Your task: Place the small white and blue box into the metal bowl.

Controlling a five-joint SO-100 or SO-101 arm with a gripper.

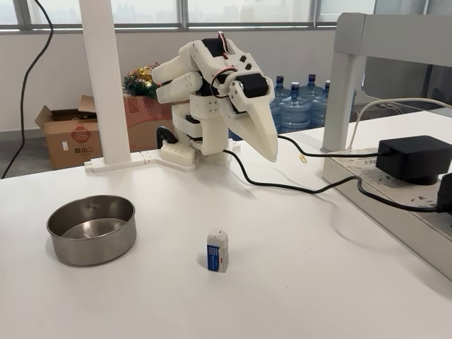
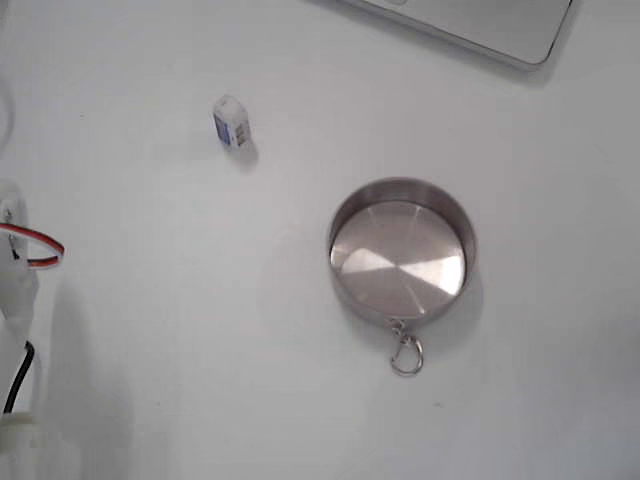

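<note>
- End effector (image 1: 265, 145) hangs folded up at the far side of the bench (image 1: 296, 282) in a fixed view, its white fingers pressed together into one downward point, so it is closed and empty.
- Small white and blue box (image 1: 217, 250) stands upright on end on the bench, well in front of that tip, nearer the camera and slightly left of it in this view.
- Long axis of the box runs vertically, with its blue label facing the near side.
- Metal bowl (image 1: 91, 229) sits well apart to the left of the box, open side up and empty.
- From above in a fixed view, the box (image 2: 231, 123) lies toward the upper left and the bowl (image 2: 402, 250) toward the middle, a small ring clip (image 2: 406, 355) hanging off its rim.
- My judgement: the coming move is a reach forward and down, opening first; the upright box could tip if nudged.
</note>
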